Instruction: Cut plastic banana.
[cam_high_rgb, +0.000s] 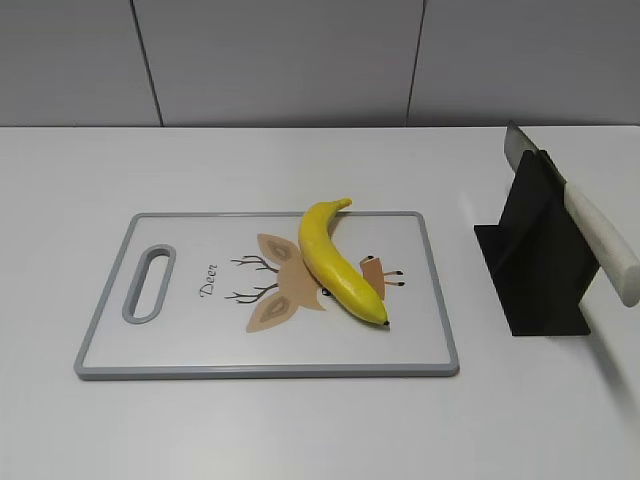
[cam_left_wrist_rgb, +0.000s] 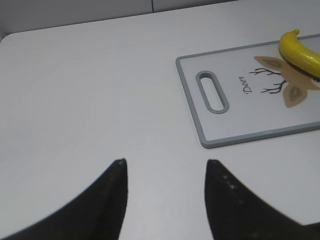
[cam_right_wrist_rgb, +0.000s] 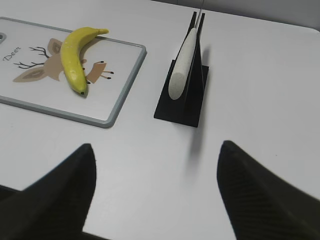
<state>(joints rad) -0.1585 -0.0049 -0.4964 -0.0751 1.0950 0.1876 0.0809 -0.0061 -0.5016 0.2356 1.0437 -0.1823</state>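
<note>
The plastic banana (cam_high_rgb: 335, 262) is glossy yellow and curved. It lies on a white cutting board (cam_high_rgb: 180, 345) with a grey rim and a deer drawing, stem toward the far edge. It also shows in the left wrist view (cam_left_wrist_rgb: 300, 50) and the right wrist view (cam_right_wrist_rgb: 75, 57). A knife with a white handle (cam_high_rgb: 600, 235) rests in a black stand (cam_high_rgb: 530, 260) to the right of the board; it also shows in the right wrist view (cam_right_wrist_rgb: 182, 62). My left gripper (cam_left_wrist_rgb: 165, 165) is open and empty over bare table left of the board. My right gripper (cam_right_wrist_rgb: 156, 147) is open and empty, in front of the stand.
The board (cam_left_wrist_rgb: 240, 137) has a slot handle (cam_left_wrist_rgb: 211, 91) at its left end. The table (cam_high_rgb: 300, 430) is white, with a grey panelled wall (cam_high_rgb: 300, 60) behind it. Neither arm shows in the exterior view.
</note>
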